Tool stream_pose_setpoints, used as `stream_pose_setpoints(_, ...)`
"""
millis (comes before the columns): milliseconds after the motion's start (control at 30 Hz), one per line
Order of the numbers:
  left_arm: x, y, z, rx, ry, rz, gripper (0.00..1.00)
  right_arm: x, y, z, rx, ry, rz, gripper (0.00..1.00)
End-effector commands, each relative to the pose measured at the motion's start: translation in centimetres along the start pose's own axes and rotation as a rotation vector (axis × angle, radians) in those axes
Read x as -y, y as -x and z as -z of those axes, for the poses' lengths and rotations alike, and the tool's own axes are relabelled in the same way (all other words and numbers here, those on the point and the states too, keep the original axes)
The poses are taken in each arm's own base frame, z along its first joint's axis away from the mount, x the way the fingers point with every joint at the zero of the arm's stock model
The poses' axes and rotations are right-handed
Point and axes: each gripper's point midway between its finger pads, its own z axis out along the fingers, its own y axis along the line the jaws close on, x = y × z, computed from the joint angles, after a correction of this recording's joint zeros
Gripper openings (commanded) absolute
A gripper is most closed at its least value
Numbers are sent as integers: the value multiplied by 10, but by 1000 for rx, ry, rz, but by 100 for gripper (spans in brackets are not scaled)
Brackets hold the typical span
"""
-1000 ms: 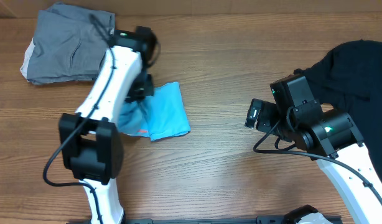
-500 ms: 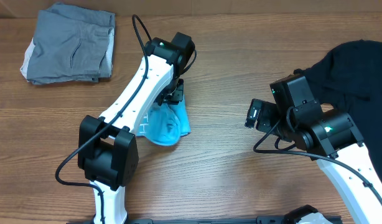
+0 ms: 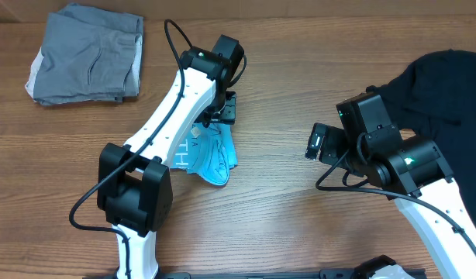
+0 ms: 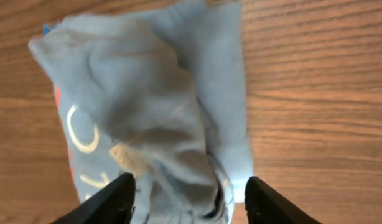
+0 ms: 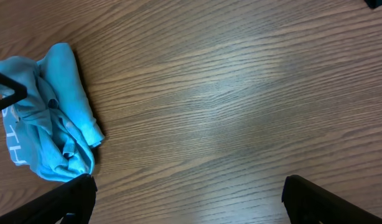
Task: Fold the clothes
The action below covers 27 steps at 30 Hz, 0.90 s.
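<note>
The light blue T-shirt (image 3: 211, 155) lies bunched in a loose fold left of the table's middle, its white lettering partly showing. It fills about half of the left wrist view (image 4: 147, 93) and sits at the left edge of the right wrist view (image 5: 48, 118). My left gripper (image 3: 221, 110) hovers over the shirt's far end. Its jaws (image 4: 188, 202) stand well apart, and the slack cloth between them is not pinched. My right gripper (image 3: 315, 143) is open over bare wood (image 5: 188, 199), well to the right of the shirt.
Folded grey shorts (image 3: 87, 54) rest at the far left corner. A black T-shirt (image 3: 447, 85) lies spread at the far right, partly under the right arm. Bare wooden table (image 3: 277, 194) separates the two arms.
The left arm swung right, away from the grey shorts, dragging the blue shirt over onto itself. Its jaws then parted and let the cloth go. The right arm stayed still.
</note>
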Motion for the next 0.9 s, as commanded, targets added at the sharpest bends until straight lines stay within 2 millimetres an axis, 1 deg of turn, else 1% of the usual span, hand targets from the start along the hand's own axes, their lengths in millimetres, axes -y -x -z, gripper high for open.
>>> stream_pose_setpoints(0,-21,12,16,29,9,113,66,0,4,1,15,-3,-7,100)
stream_pose_setpoints(67,-35,6,15,-25,-2,162,65,0,4,1,15,-4,-7,100)
stream_pose_setpoints(100,-39,3,14,-56,-23,181,63,0,4,1,15,-4,-7,100)
stream_pose_setpoints(200,-45,-4,9,-122,-80,210,54,0,4,1,15,-4,-7,100)
stream_pose_setpoints(233,-45,-5,8,-131,-96,205,53,0,4,1,15,-4,-7,100)
stream_pose_setpoints(300,-41,-5,5,-135,-117,205,52,0,4,1,15,-3,-7,100)
stream_pose_setpoints(500,-23,2,2,-107,-169,206,53,0,4,1,15,-3,-7,100)
stream_pose_setpoints(633,-12,3,-1,-120,-206,220,53,0,4,1,15,-4,-7,100)
stream_pose_setpoints(767,-9,0,-12,-154,-200,232,52,0,4,1,15,-3,-7,100)
stream_pose_setpoints(867,-3,-4,-22,-199,-215,238,51,0,4,1,15,-3,-7,100)
